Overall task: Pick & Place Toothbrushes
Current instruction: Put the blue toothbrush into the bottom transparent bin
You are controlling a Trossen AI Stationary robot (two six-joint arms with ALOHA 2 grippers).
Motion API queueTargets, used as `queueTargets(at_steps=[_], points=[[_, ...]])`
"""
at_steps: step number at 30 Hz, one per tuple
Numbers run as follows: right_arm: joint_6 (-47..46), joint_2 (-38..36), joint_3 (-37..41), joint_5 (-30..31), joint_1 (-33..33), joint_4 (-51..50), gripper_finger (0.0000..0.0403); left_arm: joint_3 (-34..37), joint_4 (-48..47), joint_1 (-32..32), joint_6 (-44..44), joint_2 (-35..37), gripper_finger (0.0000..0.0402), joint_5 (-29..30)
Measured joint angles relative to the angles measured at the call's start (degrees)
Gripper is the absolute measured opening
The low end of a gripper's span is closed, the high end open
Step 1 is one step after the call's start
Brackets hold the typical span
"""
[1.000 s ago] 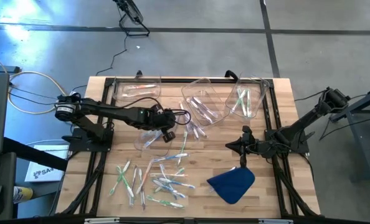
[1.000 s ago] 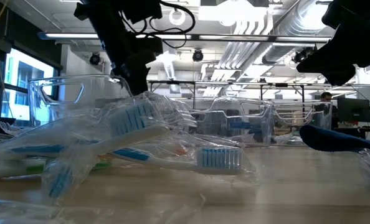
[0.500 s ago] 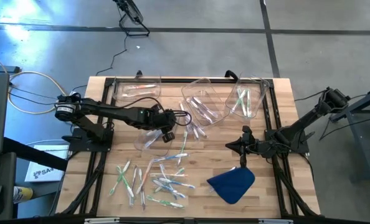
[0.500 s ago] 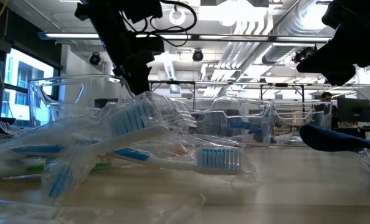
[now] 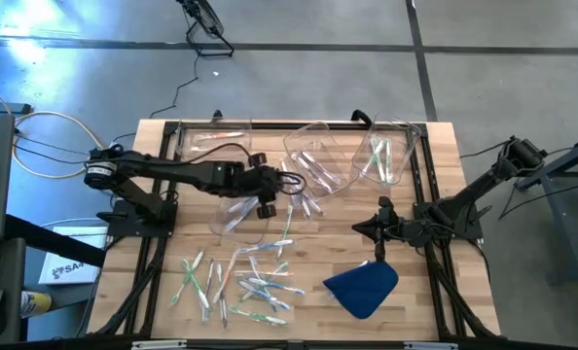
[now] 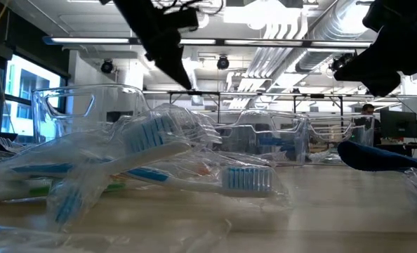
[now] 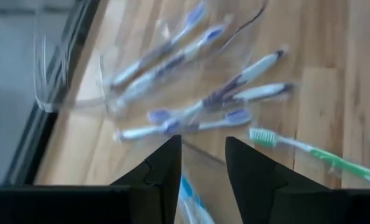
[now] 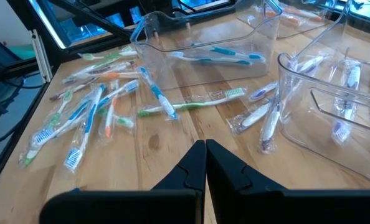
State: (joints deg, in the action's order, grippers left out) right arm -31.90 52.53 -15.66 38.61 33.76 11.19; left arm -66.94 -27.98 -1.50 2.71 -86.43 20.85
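Here the wooden worktop (image 5: 435, 175) carries four clear bins: one long bin (image 5: 211, 142) at the far left, two more (image 5: 318, 157) and (image 5: 384, 154) along the far edge, and a fourth bin (image 5: 233, 216) nearer the middle. Toothbrushes (image 5: 245, 282) lie scattered in a loose heap on the near left of the worktop, too tangled to count exactly, with a few more loose ones (image 5: 304, 202) beside the middle far bin and some inside each bin. The left gripper (image 5: 270, 194) hangs over the edge of the fourth bin, its fingers (image 7: 163, 171) spread apart with nothing between them. The right gripper (image 5: 379, 248) waits over the right side of the worktop, fingers pressed together and holding nothing, just above one blue cloth (image 5: 362, 287) that lies near the front edge
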Motion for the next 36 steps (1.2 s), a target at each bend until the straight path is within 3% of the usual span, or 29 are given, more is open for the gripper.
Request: queueTargets(at_steps=[4,7,11,18,26,36], points=[[-0.02,0.00,-0.02,0.02,-0.01,0.23,0.0003,-3.09,-0.48,0.42,7.20,0.02,0.0120,-2.28],[-0.02,0.00,-0.02,0.02,-0.02,0.23,0.0003,-3.46,0.41,2.78,12.27,0.02,0.0120,-0.03],[-1.12,0.01,-0.02,0.47,-0.04,0.23,0.0003,-3.56,0.78,7.96,18.27,0.13,0.0120,3.55],[-4.25,0.02,-0.02,0.82,-0.15,0.21,0.0003,-3.56,0.74,19.22,27.20,0.13,0.0120,1.85],[-4.46,0.00,-0.02,2.01,-0.15,0.21,0.0003,-3.56,0.83,27.33,27.05,0.13,0.0120,-0.34],[-4.50,0.00,-0.02,1.77,-0.15,0.21,0.0003,-3.56,0.89,29.78,19.38,0.13,0.0120,-0.53]])
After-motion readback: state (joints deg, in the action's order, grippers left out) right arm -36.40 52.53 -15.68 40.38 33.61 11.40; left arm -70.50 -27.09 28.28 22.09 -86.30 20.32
